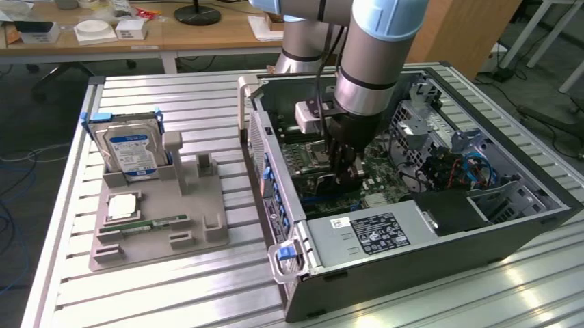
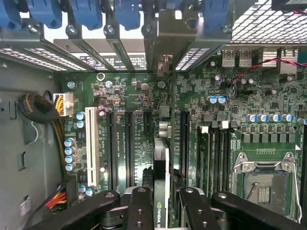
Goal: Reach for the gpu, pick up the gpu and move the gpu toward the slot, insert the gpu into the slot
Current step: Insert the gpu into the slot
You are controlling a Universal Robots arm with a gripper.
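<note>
My gripper reaches down into the open computer case, over the green motherboard. It is shut on the gpu, a thin black card seen edge-on between the two black fingers. The card's metal end bracket stands against the case's rear opening among the blue latches. The card stands upright over the board, parallel to the long black slots beside it. The slot directly under the card is covered by it; I cannot tell whether the card's edge is seated.
A white connector strip and a yellow-black cable bundle lie beyond the black slots. The silver processor socket is on the card's other side. Outside the case, a grey fixture holds a blue-labelled hard drive and a memory stick.
</note>
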